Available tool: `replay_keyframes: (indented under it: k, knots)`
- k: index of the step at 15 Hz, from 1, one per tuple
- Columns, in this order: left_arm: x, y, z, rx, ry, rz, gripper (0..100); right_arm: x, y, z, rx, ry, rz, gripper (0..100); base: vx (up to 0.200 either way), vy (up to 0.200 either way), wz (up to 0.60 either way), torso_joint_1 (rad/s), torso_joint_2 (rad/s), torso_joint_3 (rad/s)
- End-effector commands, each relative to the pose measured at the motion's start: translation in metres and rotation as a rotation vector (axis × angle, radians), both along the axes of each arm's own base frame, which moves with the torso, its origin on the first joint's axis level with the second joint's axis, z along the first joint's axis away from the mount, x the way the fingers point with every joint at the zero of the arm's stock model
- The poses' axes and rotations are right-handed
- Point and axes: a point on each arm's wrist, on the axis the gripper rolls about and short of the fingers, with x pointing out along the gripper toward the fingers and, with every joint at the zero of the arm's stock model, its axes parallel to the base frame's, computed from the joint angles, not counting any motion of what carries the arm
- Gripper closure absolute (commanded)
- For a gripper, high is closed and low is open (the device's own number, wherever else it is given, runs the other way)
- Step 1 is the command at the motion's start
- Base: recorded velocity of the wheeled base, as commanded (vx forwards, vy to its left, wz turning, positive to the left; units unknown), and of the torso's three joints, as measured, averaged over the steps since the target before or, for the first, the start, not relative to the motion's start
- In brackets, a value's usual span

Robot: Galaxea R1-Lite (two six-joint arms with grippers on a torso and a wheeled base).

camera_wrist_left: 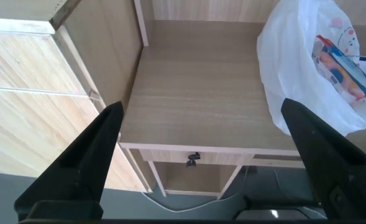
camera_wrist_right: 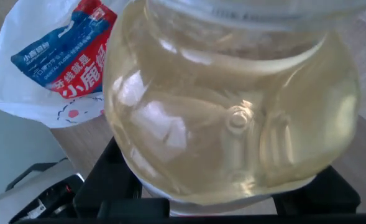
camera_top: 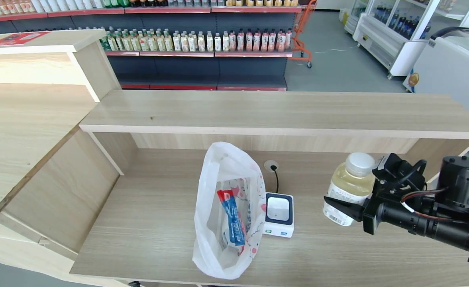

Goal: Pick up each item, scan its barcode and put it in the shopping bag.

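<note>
The light wood-grain counter (camera_top: 338, 255) is a recessed work surface with a raised ledge along its far side and a taller wooden unit at the left.

A thin white plastic shopping bag (camera_top: 208, 235) stands on it, near the front edge and left of the middle. Its mouth gapes open toward the head camera. A flat blue-and-red packet (camera_top: 231, 217) stands on end inside, and it shows through the open mouth in the right wrist view.

The right jaws hold a stout clear plastic bottle (camera_top: 348, 185) in the air over the right part of the counter, well apart from the bag. The bottle holds a pale yellow liquid and has a white screw cap. A white label wraps its lower half, with a barcode printed near the base. The bottle is roughly upright, leaning slightly, with its cap toward the ledge. The jaws are closed against its sides, one dark finger running along its lower edge. From the right wrist camera the rounded, ribbed body (camera_wrist_right: 232, 106) looks translucent and glossy.

The left jaws are spread wide and hold nothing. They are off the front left of the counter.

A small white box scanner (camera_top: 279, 213) with a dark square window sits just beside the bag, between it and the bottle. A black cable (camera_top: 276, 181) runs from the scanner to a round hole in the counter.
</note>
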Motion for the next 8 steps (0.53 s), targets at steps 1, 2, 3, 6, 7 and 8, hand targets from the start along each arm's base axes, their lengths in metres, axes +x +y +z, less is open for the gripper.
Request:
replay_keyframes:
  k: [1, 2, 3, 6, 7, 8]
  knots:
    - [0.000, 0.000, 0.000, -0.006, 0.000, -0.002, 0, 0.012, 0.003, -0.016, -0.009, 0.033, 0.006, 100, 0.000, 0.000, 0.00, 0.000, 0.00, 0.000]
    - [0.000, 0.000, 0.000, -0.006, 0.000, 0.000, 0, 0.018, 0.005, -0.022, -0.004, 0.016, 0.017, 100, 0.000, 0.000, 0.00, 0.000, 0.00, 0.000]
    - [0.000, 0.000, 0.000, -0.006, 0.000, 0.000, 0, 0.022, 0.006, -0.025, -0.002, 0.003, 0.030, 100, 0.000, 0.000, 0.00, 0.000, 0.00, 0.000]
    - [0.000, 0.000, 0.000, -0.006, 0.000, 0.000, 0, 0.034, 0.010, -0.044, -0.049, -0.080, 0.117, 100, 0.000, 0.000, 0.00, 0.000, 0.00, 0.000]
    - [0.000, 0.000, 0.000, -0.006, 0.000, 0.000, 0, 0.036, 0.011, -0.048, -0.066, -0.103, 0.145, 100, 0.000, 0.000, 0.00, 0.000, 0.00, 0.000]
    - [0.000, 0.000, 0.000, -0.006, 0.000, 0.000, 0, 0.039, 0.011, -0.052, -0.088, -0.128, 0.171, 100, 0.000, 0.000, 0.00, 0.000, 0.00, 0.000]
